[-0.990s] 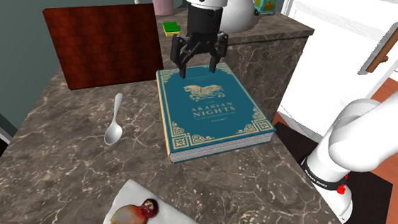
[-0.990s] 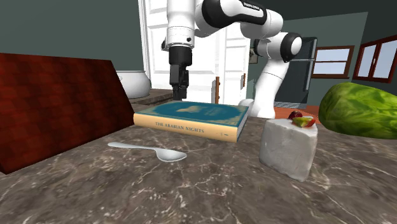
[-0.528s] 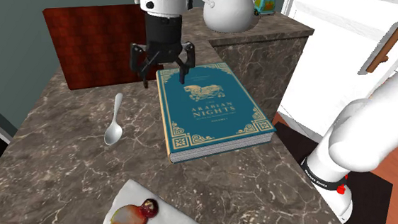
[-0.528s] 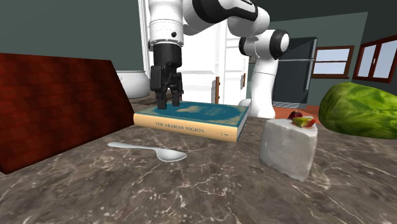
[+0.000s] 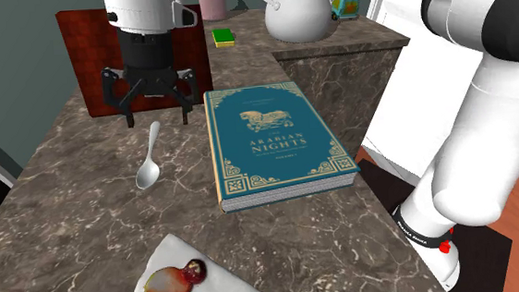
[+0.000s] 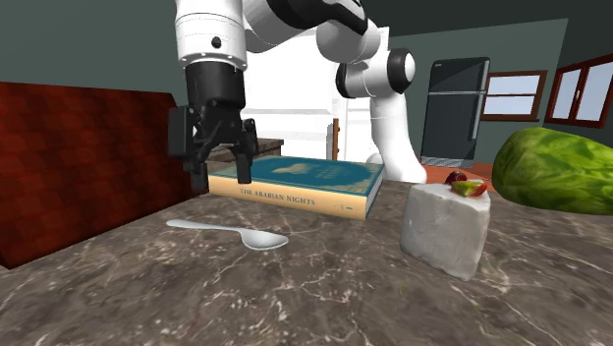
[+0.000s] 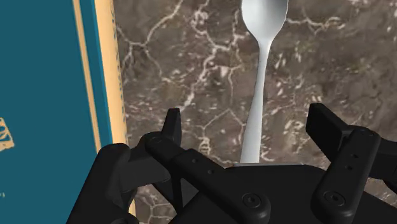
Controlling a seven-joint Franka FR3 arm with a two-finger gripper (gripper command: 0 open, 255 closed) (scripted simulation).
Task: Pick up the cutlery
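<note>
Cake slice (image 5: 187, 279) nearest on the marbled surface (image 5: 77, 226); spoon (image 5: 148, 161) lies flat beyond it, just beside the teal book (image 5: 276, 144), on the shoulder view's left, bowl toward the cake; gripper (image 5: 154, 117) hangs above the handle end, fingers (image 7: 173, 130) spread wide, not touching the handle; dark red board (image 5: 132, 56) behind; white pot (image 5: 300, 13) farthest.

One spoon (image 5: 149, 162) is counted on the worktop (image 5: 77, 226), along with one teal book (image 5: 276, 141) and one white cake slice (image 5: 194, 281). One dark red panel (image 5: 81, 59), one white pot (image 5: 300, 14), one pink container (image 5: 212, 3) and one green-and-yellow sponge (image 5: 223, 36) are seen farther back. One watermelon (image 6: 555, 169), one dark fridge (image 6: 455, 108) and two windows (image 6: 516, 95) are also counted.
</note>
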